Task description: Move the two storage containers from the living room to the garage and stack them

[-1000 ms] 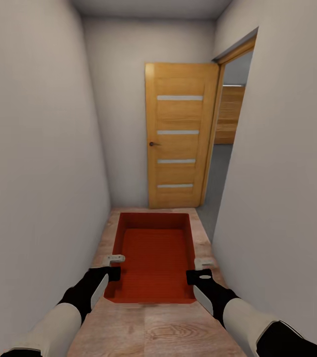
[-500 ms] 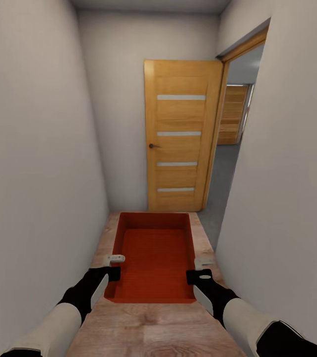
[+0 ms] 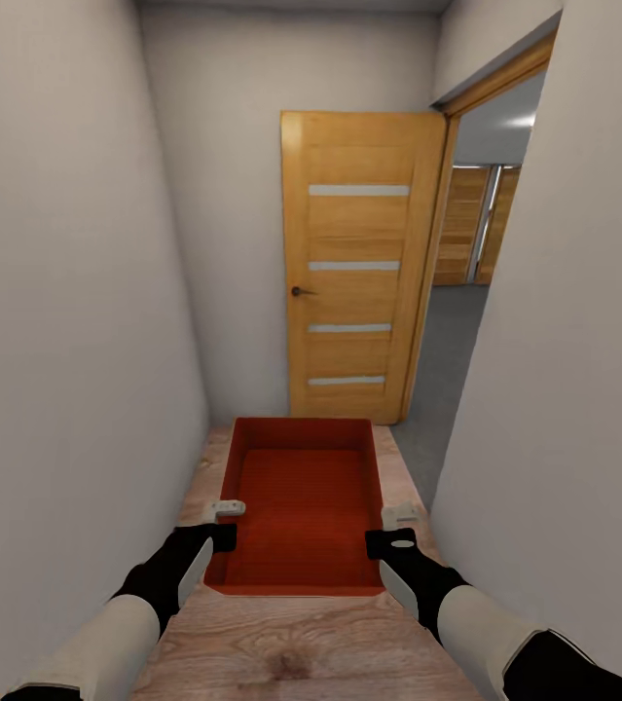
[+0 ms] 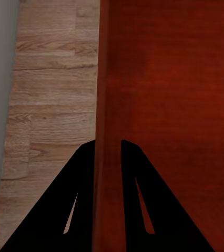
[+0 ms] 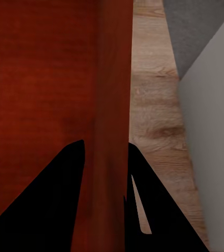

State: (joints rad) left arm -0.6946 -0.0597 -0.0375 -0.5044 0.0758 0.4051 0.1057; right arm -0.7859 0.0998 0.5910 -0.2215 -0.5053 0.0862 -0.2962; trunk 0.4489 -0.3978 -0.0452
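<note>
1. One orange-red storage container (image 3: 301, 506), open top up, is carried low in front of the robot over the wood plank floor (image 3: 281, 652); its long axis points straight ahead along the narrow corridor.
2. No label or writing is seen on it.
3. Left gripper (image 3: 225, 518) is clamped on the container's left wall, right gripper (image 3: 398, 521) on the right wall.
4. A wooden door (image 3: 359, 268) is ahead, with an open doorway (image 3: 471, 282) onto grey floor to its right.

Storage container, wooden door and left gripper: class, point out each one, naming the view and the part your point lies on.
storage container (image 3: 301, 506), head view, on its ribbed inner floor.
wooden door (image 3: 359, 292), head view, on the panel between two glass strips.
left gripper (image 4: 108, 157), left wrist view, between the fingertips clamping the container's wall.
</note>
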